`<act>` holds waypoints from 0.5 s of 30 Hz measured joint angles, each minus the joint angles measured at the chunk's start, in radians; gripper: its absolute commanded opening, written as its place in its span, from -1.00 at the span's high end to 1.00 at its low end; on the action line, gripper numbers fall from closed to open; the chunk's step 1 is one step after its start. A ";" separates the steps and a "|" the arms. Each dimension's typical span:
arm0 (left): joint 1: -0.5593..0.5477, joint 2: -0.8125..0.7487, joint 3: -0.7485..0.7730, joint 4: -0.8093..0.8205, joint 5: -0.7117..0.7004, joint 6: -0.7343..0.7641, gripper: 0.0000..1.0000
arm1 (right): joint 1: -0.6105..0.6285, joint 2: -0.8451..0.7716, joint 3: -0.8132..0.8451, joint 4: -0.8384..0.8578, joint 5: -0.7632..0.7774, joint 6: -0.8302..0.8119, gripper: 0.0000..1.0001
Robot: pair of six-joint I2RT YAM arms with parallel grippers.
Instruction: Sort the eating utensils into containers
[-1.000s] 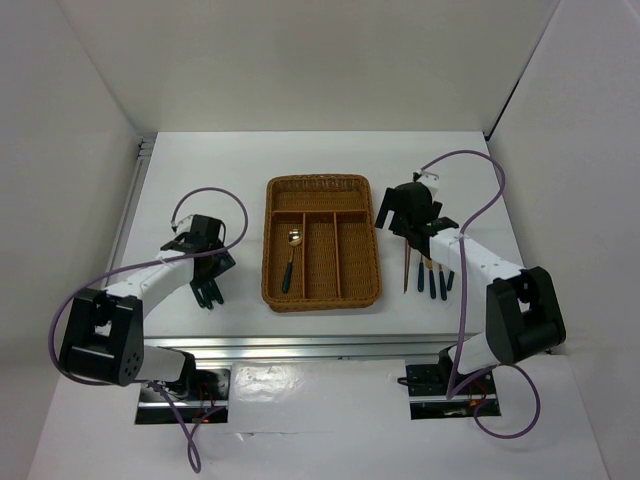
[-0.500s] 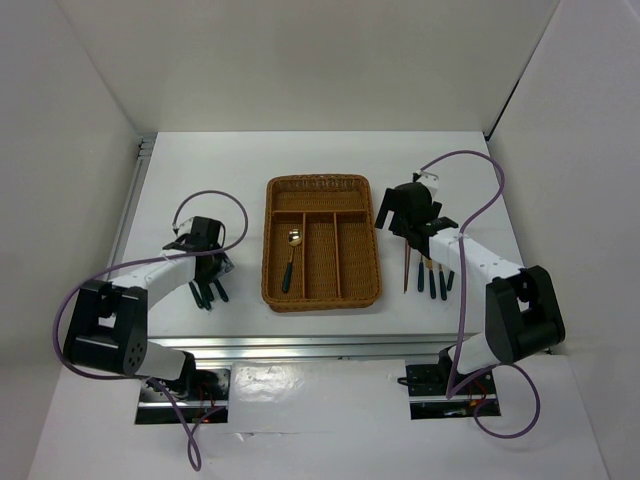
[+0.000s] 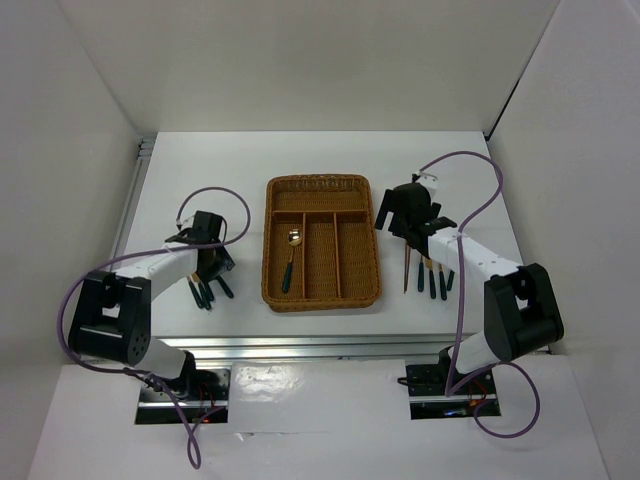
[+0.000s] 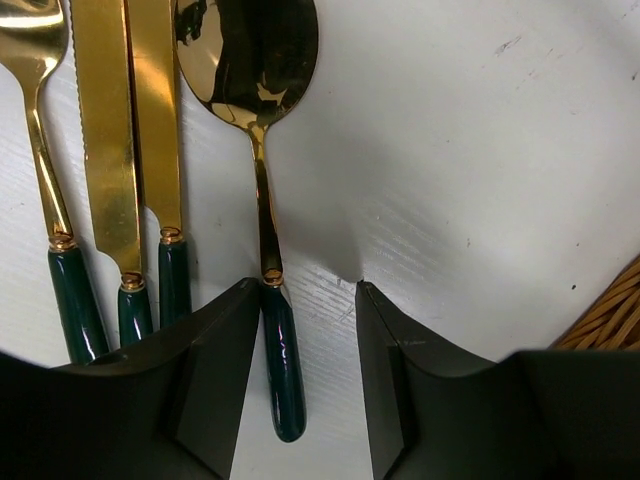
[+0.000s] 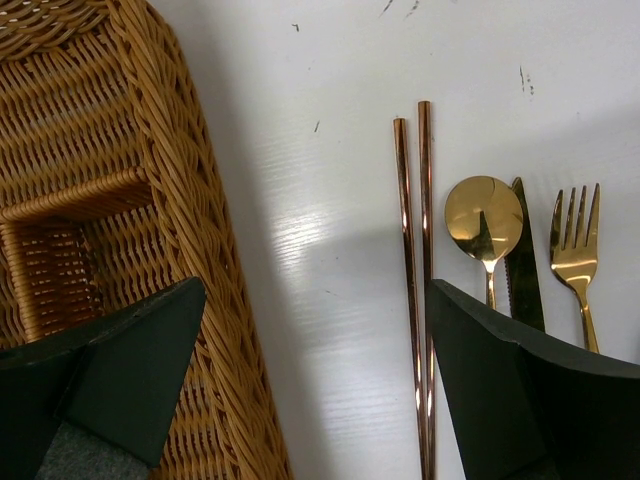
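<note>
Four utensils lie side by side on the table by my left arm: a fork, a knife, a second flat gold blade and a gold spoon. The spoon's dark green handle lies between the fingers of my left gripper. It rests against the left finger and a gap remains at the right one. My right gripper is wide open over bare table between the wicker tray and the chopsticks. One spoon lies in the tray's left slot.
Right of the chopsticks lie a spoon, a knife and a fork, their dark handles pointing to the near edge. Purple cables loop over both arms. The tray's corner is close to the left gripper.
My left gripper's jaws have narrowed around the spoon's handle and the left wrist has shifted slightly toward the back. The right arm has stayed still.
</note>
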 measured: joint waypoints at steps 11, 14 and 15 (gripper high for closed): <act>0.001 0.017 0.037 -0.113 0.021 -0.005 -0.02 | 0.000 0.000 0.000 0.000 0.001 0.000 -0.99; 0.001 0.013 0.037 -0.136 0.020 -0.005 0.01 | 0.000 0.000 0.000 0.000 0.001 0.000 -0.99; 0.001 0.013 0.037 -0.145 0.020 -0.006 0.01 | 0.000 0.000 0.000 0.000 0.001 0.000 -0.99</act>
